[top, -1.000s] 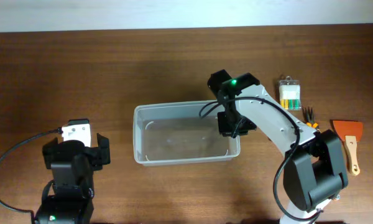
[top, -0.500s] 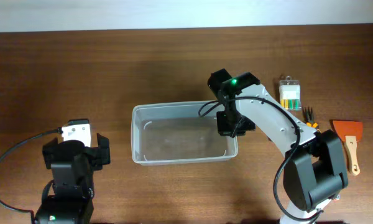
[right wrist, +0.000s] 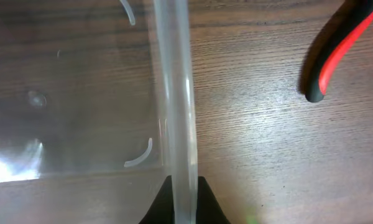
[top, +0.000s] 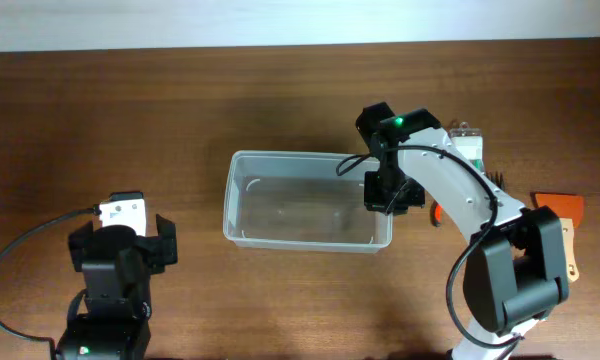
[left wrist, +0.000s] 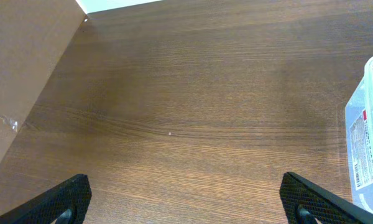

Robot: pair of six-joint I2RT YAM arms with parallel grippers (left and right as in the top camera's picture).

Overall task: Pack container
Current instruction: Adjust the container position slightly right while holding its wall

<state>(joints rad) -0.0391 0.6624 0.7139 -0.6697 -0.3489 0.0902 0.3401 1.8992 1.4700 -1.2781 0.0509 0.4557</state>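
The container (top: 300, 203), a clear shallow tub, lies empty in the middle of the table. My right gripper (top: 385, 195) is shut on its right wall. In the right wrist view the see-through wall (right wrist: 174, 81) runs straight up between the two black fingers of the gripper (right wrist: 181, 190), which pinch it from both sides. My left gripper (top: 123, 240) rests at the near left, well away from the tub and open. Its two fingertips (left wrist: 68, 196) stand wide apart over bare wood, and the tub's labelled end (left wrist: 368, 137) shows at that view's right edge.
Red-handled pliers (right wrist: 336, 56) lie just right of the tub, partly under my right arm (top: 435, 212). A pack of batteries (top: 470, 148) sits at the back right. An orange scraper with a wooden handle (top: 563, 215) lies at the far right.
The container has slid to the right and toward the back of the table, carried by my right gripper on its wall. The left arm has not moved.
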